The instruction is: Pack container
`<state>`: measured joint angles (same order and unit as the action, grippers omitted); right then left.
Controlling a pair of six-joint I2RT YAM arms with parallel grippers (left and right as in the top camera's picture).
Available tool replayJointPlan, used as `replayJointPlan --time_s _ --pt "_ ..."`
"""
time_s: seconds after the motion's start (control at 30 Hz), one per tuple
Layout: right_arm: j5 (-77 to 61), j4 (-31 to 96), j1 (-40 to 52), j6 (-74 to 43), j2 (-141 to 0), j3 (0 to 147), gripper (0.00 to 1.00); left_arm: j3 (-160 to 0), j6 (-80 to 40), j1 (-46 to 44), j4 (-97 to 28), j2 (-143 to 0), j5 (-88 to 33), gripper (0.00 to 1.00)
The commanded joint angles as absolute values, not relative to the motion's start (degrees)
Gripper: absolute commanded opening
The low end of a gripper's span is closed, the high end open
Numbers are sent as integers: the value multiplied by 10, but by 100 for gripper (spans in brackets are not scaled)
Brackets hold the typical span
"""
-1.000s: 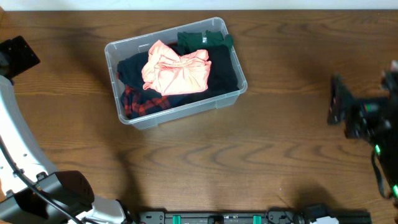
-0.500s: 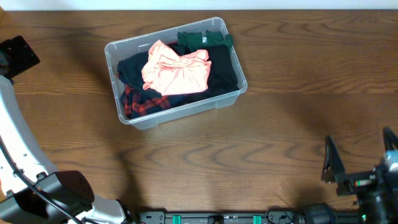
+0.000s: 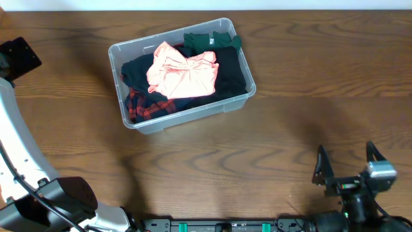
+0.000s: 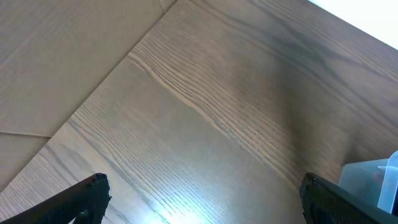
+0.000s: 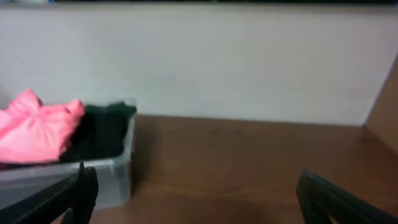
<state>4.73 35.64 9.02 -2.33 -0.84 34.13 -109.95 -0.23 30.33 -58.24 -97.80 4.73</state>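
**A:** Progress — how far along is the packing?

**B:** Near its end, I'd judge. The container (image 3: 239, 96) stands on the table (image 3: 302, 84), toward the far side and left of the middle, and every garment in view lies inside it. No loose cloth shows on the wood.

**A:** What is in it?

**B:** A pink garment (image 3: 182, 71) lies bunched on top of a navy garment (image 3: 232, 77). A red plaid piece (image 3: 145, 108) shows at the near left corner and a green garment (image 3: 211, 41) at the far right one. In the right wrist view the pink heap stands above the rim, loose and unfolded, the way cloth lies when let fall rather than laid.

**A:** And the arms?

**B:** The right gripper (image 3: 346, 166) is at the near right edge of the table, well apart from the container. Its fingers are spread with nothing between them, and it is still moving, lower than before. The left gripper (image 4: 205, 190) is also splayed wide and empty over bare wood, with only a corner of the container at the edge of its view.

**A:** Anything left to do?

**B:** Perhaps pressing the pink heap down — otherwise I see no lid and nothing waiting.
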Motion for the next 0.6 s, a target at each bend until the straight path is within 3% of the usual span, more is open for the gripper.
replayJointPlan --time_s 0.0,0.57 --pt "58 350 85 -31 -5 300 99 -1100 -7 305 -583 -981 52 98" --pt "77 286 85 -25 -5 105 99 -1100 -7 305 -583 -981 52 98"
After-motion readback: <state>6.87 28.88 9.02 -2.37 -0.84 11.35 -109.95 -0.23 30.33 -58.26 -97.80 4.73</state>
